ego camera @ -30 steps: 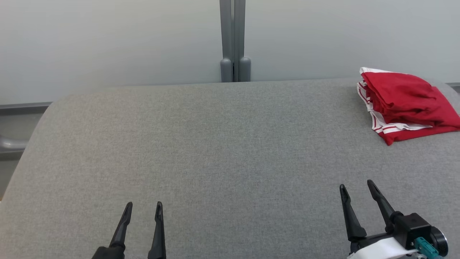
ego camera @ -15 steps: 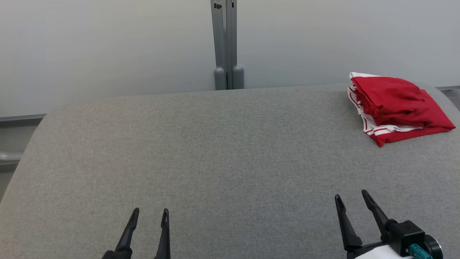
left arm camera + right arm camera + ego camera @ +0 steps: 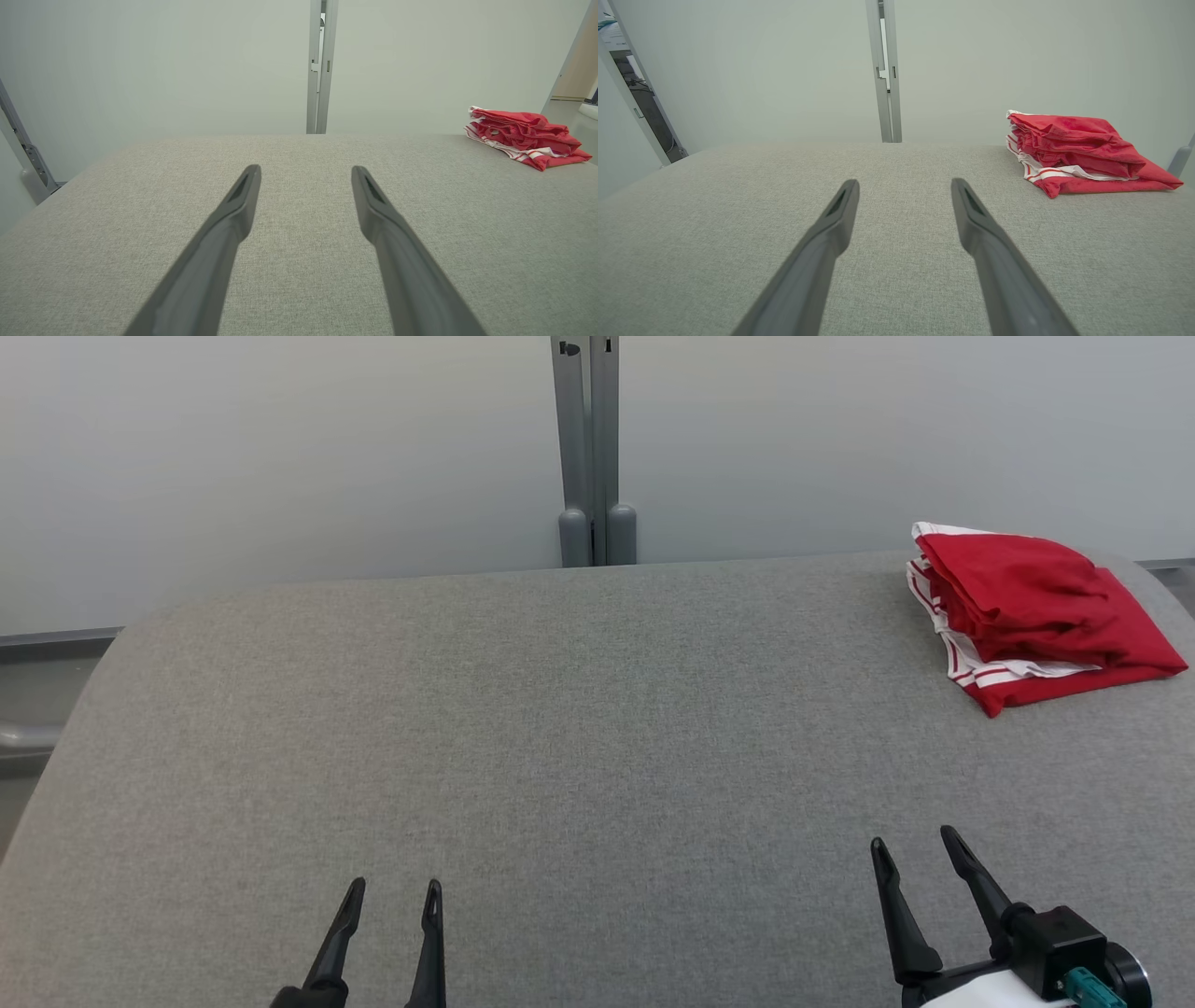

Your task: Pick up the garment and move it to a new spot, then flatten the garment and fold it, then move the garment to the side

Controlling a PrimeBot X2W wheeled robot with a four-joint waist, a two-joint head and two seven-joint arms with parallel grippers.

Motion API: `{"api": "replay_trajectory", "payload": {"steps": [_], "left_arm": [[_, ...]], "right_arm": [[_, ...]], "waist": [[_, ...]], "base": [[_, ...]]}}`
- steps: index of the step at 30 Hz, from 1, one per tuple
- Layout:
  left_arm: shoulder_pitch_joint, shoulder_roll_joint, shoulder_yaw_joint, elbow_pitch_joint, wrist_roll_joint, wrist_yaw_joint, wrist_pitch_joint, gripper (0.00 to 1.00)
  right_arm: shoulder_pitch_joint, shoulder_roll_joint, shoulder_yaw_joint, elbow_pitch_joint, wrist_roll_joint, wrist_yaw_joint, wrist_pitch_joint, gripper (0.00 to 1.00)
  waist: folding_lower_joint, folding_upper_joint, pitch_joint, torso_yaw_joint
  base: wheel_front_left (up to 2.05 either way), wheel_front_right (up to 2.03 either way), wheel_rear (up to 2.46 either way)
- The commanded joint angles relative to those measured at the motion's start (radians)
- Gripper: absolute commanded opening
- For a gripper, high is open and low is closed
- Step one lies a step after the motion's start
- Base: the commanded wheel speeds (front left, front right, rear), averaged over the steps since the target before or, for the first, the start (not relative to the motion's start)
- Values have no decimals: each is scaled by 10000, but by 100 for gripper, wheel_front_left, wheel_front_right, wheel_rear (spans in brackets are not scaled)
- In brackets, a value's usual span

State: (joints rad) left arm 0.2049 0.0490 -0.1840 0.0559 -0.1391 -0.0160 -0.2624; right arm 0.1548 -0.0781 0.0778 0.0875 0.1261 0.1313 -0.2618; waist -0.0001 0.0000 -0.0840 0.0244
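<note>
One big grey table [image 3: 560,709] lies in front of the robot. The red garment [image 3: 1036,607] sits folded at the table's far right corner, well apart from both grippers. The right gripper [image 3: 912,837] and left gripper [image 3: 395,887] hang near the front edge, fingers spread, holding nothing.

1. Head view looks from high, forward and down across the desk [image 3: 560,728] toward the grey post [image 3: 590,448].
2. Left wrist view sits low, near the desk, facing the post.
3. Right wrist view likewise; all share the garment [image 3: 1078,154] right of the post.
</note>
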Motion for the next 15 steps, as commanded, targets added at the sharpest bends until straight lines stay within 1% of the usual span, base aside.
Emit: {"api": "replay_trajectory", "payload": {"steps": [1,15], "left_arm": [[40,32,11,1,-48,53,-30,100],[9,32,-13,13,-93,89,-28,100]], "right_arm": [[2,-28,5,-52,35,-12,-36,100],[-16,-55,41,58,86,-12,-36,100]], "waist": [[1,0,1,4],[1,0,-44,6]], "base": [[0,0,0],[0,0,0]]}}
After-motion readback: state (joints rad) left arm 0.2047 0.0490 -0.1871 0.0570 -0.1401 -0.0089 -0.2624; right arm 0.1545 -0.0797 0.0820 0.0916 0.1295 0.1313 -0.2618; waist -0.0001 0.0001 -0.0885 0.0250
